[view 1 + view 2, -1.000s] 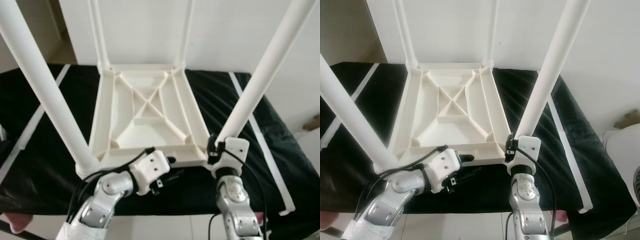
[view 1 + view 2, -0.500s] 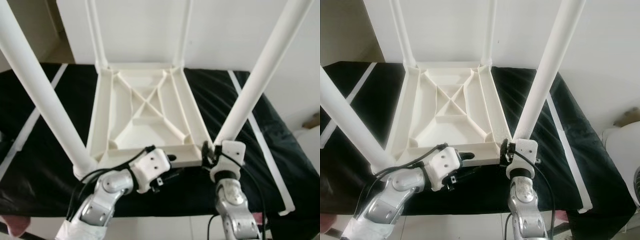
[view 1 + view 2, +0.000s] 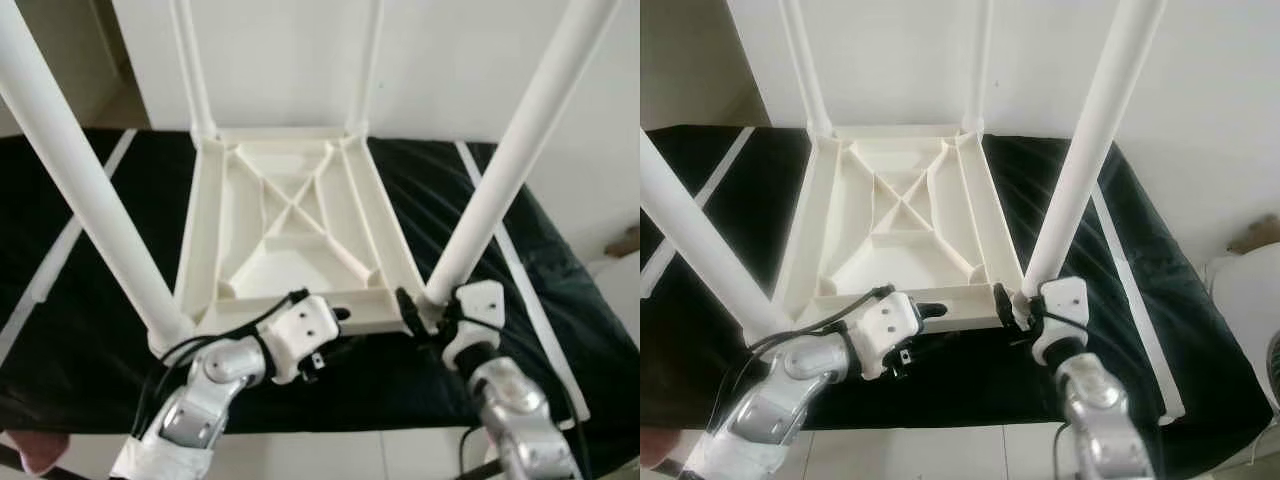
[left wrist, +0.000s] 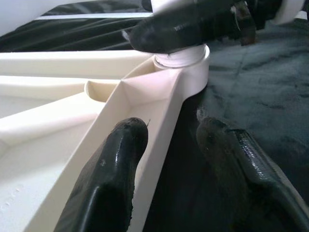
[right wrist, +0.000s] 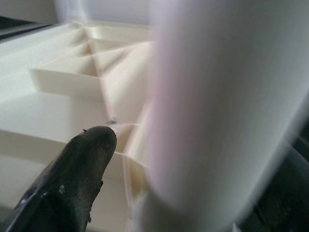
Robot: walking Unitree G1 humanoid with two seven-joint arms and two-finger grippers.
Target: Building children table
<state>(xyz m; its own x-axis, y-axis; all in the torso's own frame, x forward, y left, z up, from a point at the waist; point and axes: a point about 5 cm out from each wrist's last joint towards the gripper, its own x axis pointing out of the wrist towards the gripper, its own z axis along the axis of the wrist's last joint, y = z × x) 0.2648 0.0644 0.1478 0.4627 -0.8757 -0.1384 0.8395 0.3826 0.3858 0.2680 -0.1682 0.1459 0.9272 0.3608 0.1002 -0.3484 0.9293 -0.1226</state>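
With the tabletop upside down, left gripper straddles its rim, fingers spread; right gripper is open around the near-right leg. Light, stiff, smooth plastic: best gripped low.

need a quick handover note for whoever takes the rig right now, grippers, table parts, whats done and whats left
Left gripper: fingers straddle the near rim of the upside-down white plastic tabletop, one inside, one outside; contact unclear.
Right gripper: fingers around the base of the near-right white round leg, at its corner socket.
Tabletop lies underside up on the black cloth. Four legs stand in the corners.
Done: all legs placed.
Left: probably check the near-right leg is seated, then turn the table upright.
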